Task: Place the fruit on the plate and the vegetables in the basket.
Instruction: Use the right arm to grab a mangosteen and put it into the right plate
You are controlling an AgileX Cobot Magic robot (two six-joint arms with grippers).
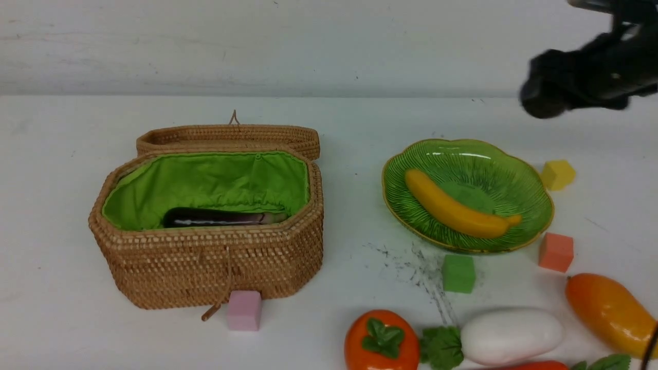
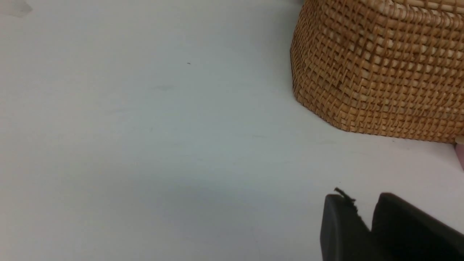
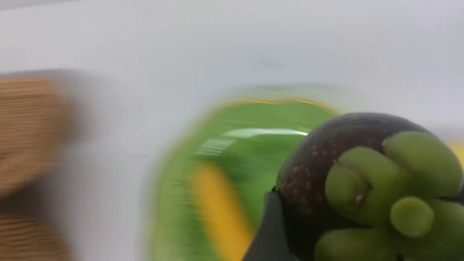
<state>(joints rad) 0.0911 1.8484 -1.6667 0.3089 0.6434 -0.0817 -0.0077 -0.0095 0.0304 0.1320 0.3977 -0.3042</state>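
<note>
Right gripper pinches the mangosteen, lower right: probably light, hard and slippery, best held across its middle. Left gripper fingers sit nearly together, empty.

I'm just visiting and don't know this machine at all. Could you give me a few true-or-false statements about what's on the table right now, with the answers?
1. The banana lies on the green plate. True.
2. The basket is closed. False: its lid is folded back, and an eggplant lies inside on the green lining.
3. The right tool is carrying the mangosteen. True.
4. The persimmon is already on the plate. False: it sits on the table near the front edge, next to the radish.
5. The pink cube is inside the basket. False: it stands on the table in front of the basket.
</note>
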